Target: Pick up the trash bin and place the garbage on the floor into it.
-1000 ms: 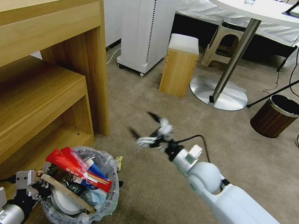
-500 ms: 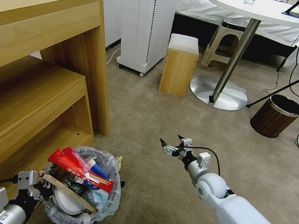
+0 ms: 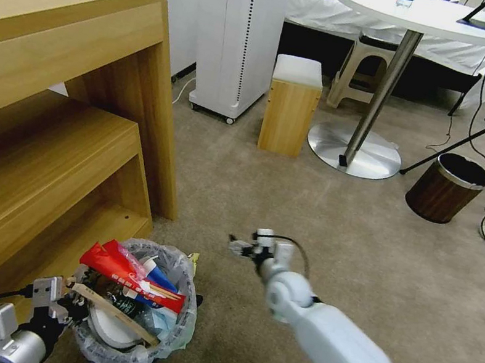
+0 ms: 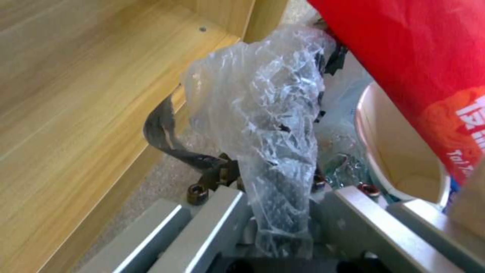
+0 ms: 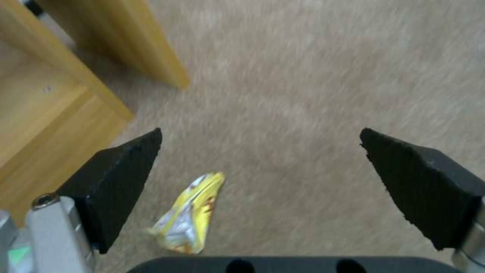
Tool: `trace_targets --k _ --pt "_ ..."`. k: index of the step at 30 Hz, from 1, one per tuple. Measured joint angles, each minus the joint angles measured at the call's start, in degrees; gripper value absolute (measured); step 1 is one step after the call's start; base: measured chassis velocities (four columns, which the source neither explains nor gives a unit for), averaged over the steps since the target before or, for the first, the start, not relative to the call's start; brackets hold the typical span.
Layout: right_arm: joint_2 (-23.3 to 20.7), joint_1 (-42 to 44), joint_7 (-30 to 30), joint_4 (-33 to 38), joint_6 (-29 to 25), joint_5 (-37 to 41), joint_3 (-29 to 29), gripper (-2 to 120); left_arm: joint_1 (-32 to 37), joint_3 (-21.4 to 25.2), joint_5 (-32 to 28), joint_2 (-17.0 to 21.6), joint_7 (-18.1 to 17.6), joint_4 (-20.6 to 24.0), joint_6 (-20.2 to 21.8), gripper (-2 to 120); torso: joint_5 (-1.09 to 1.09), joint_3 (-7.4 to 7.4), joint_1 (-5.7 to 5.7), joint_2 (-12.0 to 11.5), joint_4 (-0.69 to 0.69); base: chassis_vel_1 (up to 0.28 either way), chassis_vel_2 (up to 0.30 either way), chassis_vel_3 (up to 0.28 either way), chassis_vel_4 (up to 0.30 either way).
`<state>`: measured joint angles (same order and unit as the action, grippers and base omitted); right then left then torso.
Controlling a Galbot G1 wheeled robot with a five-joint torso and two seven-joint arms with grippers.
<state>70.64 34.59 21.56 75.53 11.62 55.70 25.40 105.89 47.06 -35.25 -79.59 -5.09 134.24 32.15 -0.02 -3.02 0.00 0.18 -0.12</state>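
One left gripper (image 3: 62, 300) clamps the rim of the full, plastic-lined round black trash bin (image 3: 136, 307) beside the wooden shelf; rightward, the right gripper (image 5: 263, 189) gapes above a yellow crumpled wrapper (image 5: 189, 220), which could skid away on beige carpet (image 3: 289, 202).

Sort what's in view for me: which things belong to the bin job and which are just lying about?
Job:
- trash bin, full of litter, left pincer shut on its bag-lined rim
- yellow wrapper on the carpet beside the bin
- right pincer, open, above the carpet

Lying about:
- brown bin
- wooden shelf
- stool
- round table
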Motion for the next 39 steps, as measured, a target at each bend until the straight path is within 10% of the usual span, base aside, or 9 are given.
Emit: trace_targets --k 39 --pt "18.71 -3.70 1.02 -26.75 2.32 -8.47 1.90 100 0.77 -0.44 1.68 -2.58 0.08 0.40 -0.06 1 0.00 0.00 0.00 0.00 -0.01 0.000 0.000 0.000 0.000"
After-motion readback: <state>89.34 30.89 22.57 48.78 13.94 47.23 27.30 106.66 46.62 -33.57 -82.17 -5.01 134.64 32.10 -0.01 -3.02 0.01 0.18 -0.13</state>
